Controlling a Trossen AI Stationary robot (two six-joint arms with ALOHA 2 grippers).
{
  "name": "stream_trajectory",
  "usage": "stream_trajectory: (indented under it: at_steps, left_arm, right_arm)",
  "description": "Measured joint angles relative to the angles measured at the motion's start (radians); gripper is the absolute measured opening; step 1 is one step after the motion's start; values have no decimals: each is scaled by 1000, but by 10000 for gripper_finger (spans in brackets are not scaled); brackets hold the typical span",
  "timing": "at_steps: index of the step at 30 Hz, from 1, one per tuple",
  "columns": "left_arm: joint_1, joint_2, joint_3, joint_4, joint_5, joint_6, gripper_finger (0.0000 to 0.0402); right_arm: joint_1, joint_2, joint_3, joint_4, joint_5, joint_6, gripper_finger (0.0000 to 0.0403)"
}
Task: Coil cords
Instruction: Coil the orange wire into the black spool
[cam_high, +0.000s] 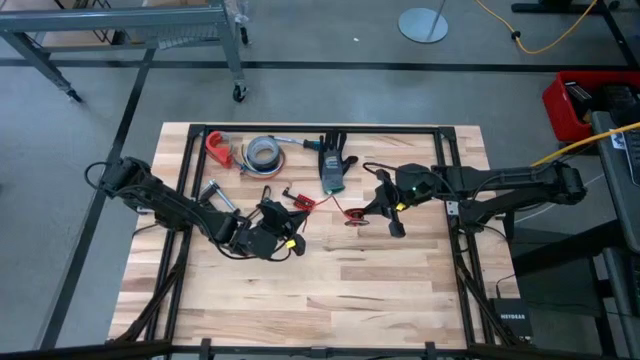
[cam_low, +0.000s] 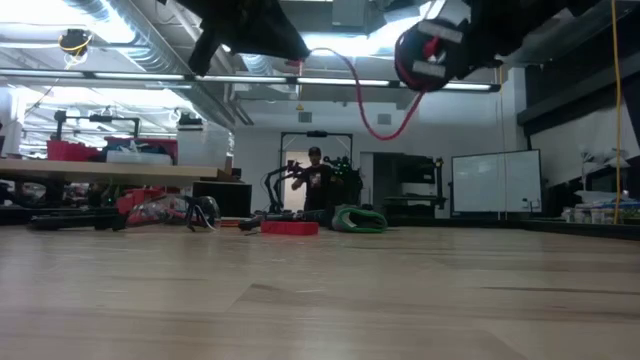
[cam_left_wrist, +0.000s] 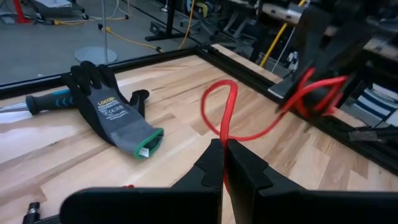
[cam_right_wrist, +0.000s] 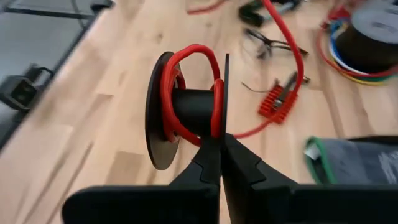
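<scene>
Red cord (cam_left_wrist: 227, 109) — left pincer (cam_left_wrist: 222, 163) clenched on it; right pincer (cam_right_wrist: 221, 149) clamping its black spool (cam_right_wrist: 163, 112)

We see a bright red cord (cam_right_wrist: 186, 59) wound on a black spool (cam_right_wrist: 163, 112), with a separate small red ribbed block (cam_right_wrist: 277, 99) lying on the pale, light-brown wood-grain tabletop (cam_high: 330, 290). The glove (cam_left_wrist: 112, 112) is black at the fingers and grey on the back, with white lettering and a green-edged cuff, beside a handle (cam_left_wrist: 43, 101) in black and teal. Both tools are black, the left tool (cam_left_wrist: 224, 163) and the right tool (cam_right_wrist: 221, 155), the tape roll (cam_high: 263, 152) is grey, and a red clamp (cam_high: 216, 148) lies by it.
</scene>
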Motion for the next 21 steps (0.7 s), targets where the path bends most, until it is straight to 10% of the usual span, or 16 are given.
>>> stream_trajectory:
  at_steps: [21]
  left_arm:
    - [0,-44,0,191,38,133,0]
  right_arm:
    - [0,204,-1,26,266,52,3]
